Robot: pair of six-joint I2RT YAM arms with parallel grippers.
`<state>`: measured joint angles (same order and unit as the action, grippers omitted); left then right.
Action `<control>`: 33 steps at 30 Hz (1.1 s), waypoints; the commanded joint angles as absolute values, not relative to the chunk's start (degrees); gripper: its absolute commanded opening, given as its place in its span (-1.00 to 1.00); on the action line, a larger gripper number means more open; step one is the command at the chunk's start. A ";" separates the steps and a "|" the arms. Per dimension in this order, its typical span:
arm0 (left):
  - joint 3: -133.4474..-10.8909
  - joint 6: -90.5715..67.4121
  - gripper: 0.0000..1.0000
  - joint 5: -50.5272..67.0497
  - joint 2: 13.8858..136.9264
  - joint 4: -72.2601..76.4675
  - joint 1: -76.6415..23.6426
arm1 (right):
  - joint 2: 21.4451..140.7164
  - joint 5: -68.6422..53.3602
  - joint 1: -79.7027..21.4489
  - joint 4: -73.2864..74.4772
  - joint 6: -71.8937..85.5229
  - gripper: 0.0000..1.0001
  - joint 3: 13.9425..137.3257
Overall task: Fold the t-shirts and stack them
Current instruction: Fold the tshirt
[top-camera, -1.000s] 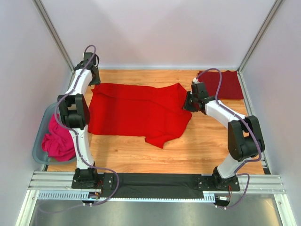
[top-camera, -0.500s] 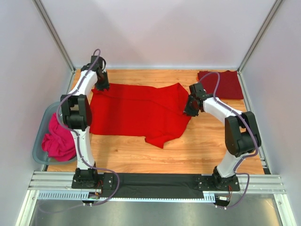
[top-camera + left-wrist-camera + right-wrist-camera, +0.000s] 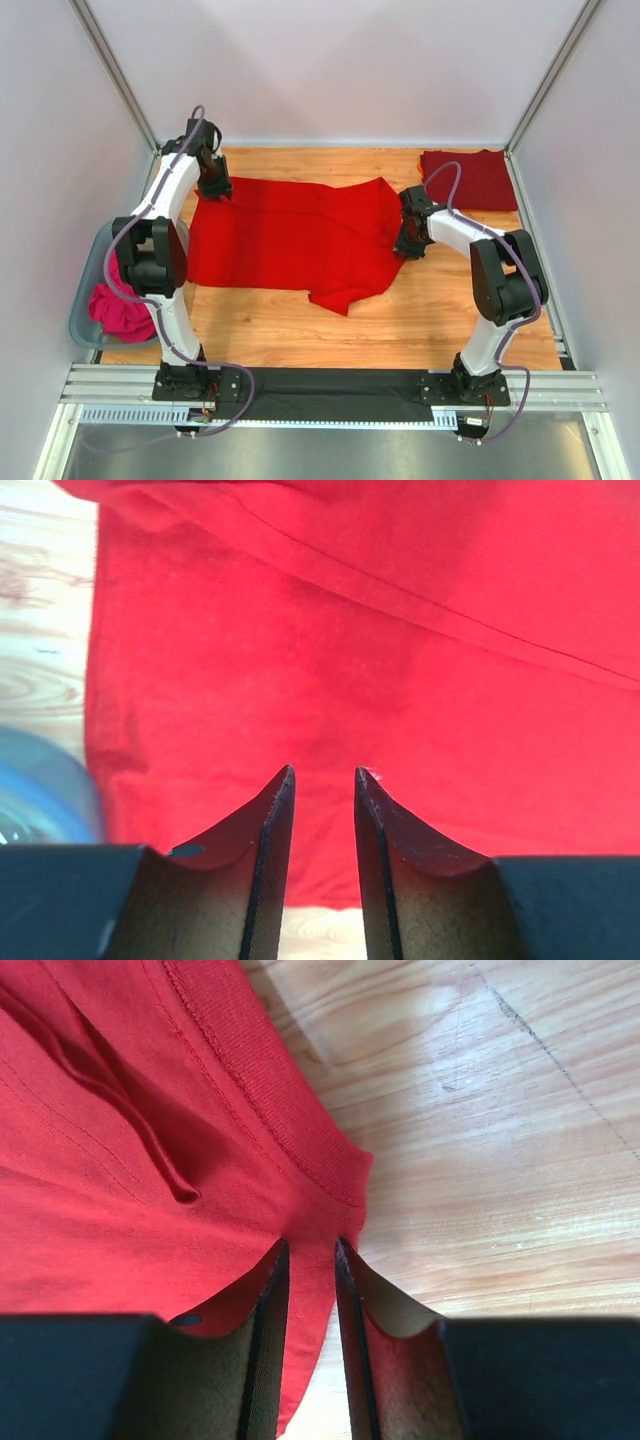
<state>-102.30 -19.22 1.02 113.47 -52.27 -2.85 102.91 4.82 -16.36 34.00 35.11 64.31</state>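
The bright red t-shirt [image 3: 290,240] lies spread on the wooden table, its near right part folded into a point. The darker maroon t-shirt [image 3: 475,180] lies folded at the back right corner. My left gripper [image 3: 215,188] is over the red shirt's back left corner; in the left wrist view its jaws [image 3: 322,772] stand narrowly apart above flat red cloth [image 3: 400,680], with nothing between them. My right gripper [image 3: 405,245] is at the shirt's right edge; in the right wrist view its jaws stand part open with red cloth [image 3: 120,1190] between them by the ribbed collar [image 3: 270,1100].
A translucent blue bin [image 3: 85,300] with a magenta cloth [image 3: 125,300] in it hangs off the table's left edge. Bare wood [image 3: 450,310] lies near and right of the red shirt. Grey walls enclose the table on three sides.
My left gripper has swung from the back left corner onto the red shirt's back left corner. My right gripper has slid a little nearer along the shirt's right edge.
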 commanded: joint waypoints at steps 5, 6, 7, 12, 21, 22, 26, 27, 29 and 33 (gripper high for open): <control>-107.12 -20.30 -0.20 -3.51 108.28 -55.98 -1.85 | 101.52 11.67 -13.28 41.47 32.70 -0.46 59.86; -107.75 -20.39 -0.19 -3.52 108.63 -56.42 -1.41 | 100.73 12.47 -12.92 43.49 32.00 -0.46 59.68; -108.36 -20.56 -0.19 -3.34 109.33 -56.34 -0.88 | 99.85 13.44 -12.05 44.64 31.73 -0.46 59.59; -113.63 -22.76 -0.16 1.48 113.90 -56.25 3.86 | 92.92 16.00 -9.58 47.73 28.75 -0.44 59.15; -118.83 -22.06 -0.14 14.24 124.80 -54.67 4.31 | 92.54 1.24 -9.67 44.12 23.91 -0.27 69.33; -117.87 -22.41 -0.14 14.41 125.07 -54.58 4.13 | 94.46 0.88 -9.67 44.03 23.47 -0.25 71.69; -115.49 -23.29 -0.11 15.30 125.94 -52.47 3.34 | 99.56 -5.18 -9.67 42.10 17.33 -0.16 75.93; -115.66 -23.20 -0.11 15.12 126.21 -52.56 3.25 | 100.97 -5.88 -9.58 42.71 16.27 -0.15 77.07; -116.45 -23.38 -0.09 14.77 127.44 -52.56 3.25 | 104.13 -8.86 -9.58 42.28 13.73 -0.13 79.44; -118.21 -23.91 -0.10 15.91 129.98 -52.73 3.08 | 107.39 -10.55 -9.58 38.86 9.95 -0.12 81.38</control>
<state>-115.50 -22.81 14.20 128.75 -53.74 3.03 105.56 -6.68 -9.37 42.35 15.66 78.39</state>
